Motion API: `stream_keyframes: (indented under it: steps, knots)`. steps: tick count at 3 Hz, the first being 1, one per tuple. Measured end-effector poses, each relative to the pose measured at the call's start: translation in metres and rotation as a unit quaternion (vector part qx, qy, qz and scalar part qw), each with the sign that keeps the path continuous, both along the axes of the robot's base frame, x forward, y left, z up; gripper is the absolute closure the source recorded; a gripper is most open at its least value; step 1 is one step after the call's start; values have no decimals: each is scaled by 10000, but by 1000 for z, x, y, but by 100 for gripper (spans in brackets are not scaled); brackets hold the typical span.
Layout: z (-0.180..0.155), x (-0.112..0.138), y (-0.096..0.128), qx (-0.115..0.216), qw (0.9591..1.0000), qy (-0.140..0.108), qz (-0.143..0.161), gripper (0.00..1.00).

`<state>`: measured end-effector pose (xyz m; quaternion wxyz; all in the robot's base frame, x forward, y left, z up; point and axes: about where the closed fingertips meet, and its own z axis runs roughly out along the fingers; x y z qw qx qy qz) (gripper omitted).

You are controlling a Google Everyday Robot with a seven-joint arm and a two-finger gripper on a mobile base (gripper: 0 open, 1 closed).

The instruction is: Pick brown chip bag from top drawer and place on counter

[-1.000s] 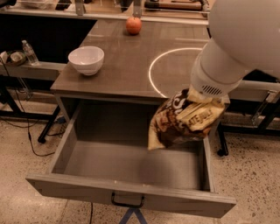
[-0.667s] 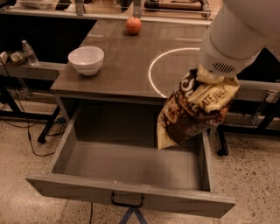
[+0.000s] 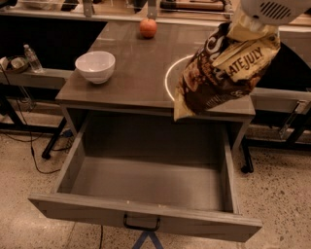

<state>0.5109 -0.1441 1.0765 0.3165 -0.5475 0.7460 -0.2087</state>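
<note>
The brown chip bag (image 3: 223,68) hangs in the air at the right of the view, tilted, with its tan upper end highest and its lower tan corner pointing down and to the left. Its dark middle carries white script, and the tan band near its upper end carries the letters "LATE JULY". The gripper (image 3: 245,22) is at the top right edge of the view, under the arm's white housing (image 3: 272,8), and it is clenched on the bag's upper end, which bunches up there. The bag is clear of the top drawer (image 3: 97,211) and hangs in front of the right front part of the desk (image 3: 131,68). It covers most of the thin white circle (image 3: 167,82) marked on the desk top, and its lowest corner reaches just past the desk's front edge.

The drawer stands pulled fully out below the desk, with its grey inside showing and a small black handle (image 3: 141,224) on its front panel.

A white bowl (image 3: 95,66) sits at the desk's left front, and a red-orange round fruit (image 3: 148,27) sits near its far edge. Both are well apart from the bag. A clear water bottle (image 3: 33,58) stands on a ledge to the left of the desk, and the floor (image 3: 282,194) is speckled.
</note>
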Motion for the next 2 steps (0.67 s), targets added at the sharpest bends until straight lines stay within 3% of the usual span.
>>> stream_keyframes:
  steps: [2]
  knots:
    - [18,2,5,26,9997,-240,70,100]
